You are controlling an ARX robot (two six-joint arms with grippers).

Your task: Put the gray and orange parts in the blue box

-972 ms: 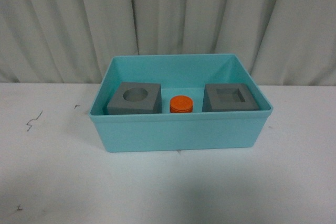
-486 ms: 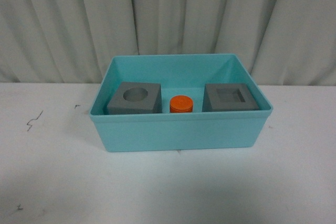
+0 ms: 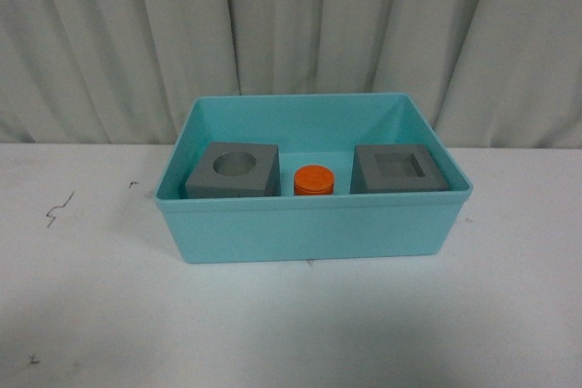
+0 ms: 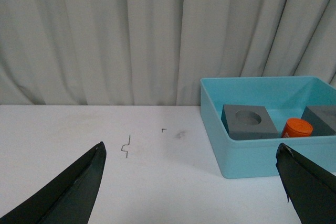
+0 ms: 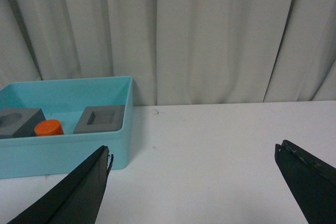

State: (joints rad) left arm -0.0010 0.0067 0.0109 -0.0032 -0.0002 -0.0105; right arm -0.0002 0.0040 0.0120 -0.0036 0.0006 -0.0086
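Note:
The blue box (image 3: 309, 229) stands on the white table in the middle of the front view. Inside it sit a gray cube with a round hole (image 3: 235, 171), an orange cylinder (image 3: 314, 180) and a gray cube with a square recess (image 3: 398, 168), side by side. Neither arm shows in the front view. My left gripper (image 4: 191, 153) is open, with the blue box (image 4: 252, 156) ahead of one black finger (image 4: 307, 182). My right gripper (image 5: 193, 153) is open over bare table, beside the blue box (image 5: 63, 150). Both hold nothing.
A pleated grey-white curtain (image 3: 291, 34) hangs close behind the table. The white tabletop (image 3: 91, 297) carries small dark scribble marks (image 3: 59, 209) left of the box.

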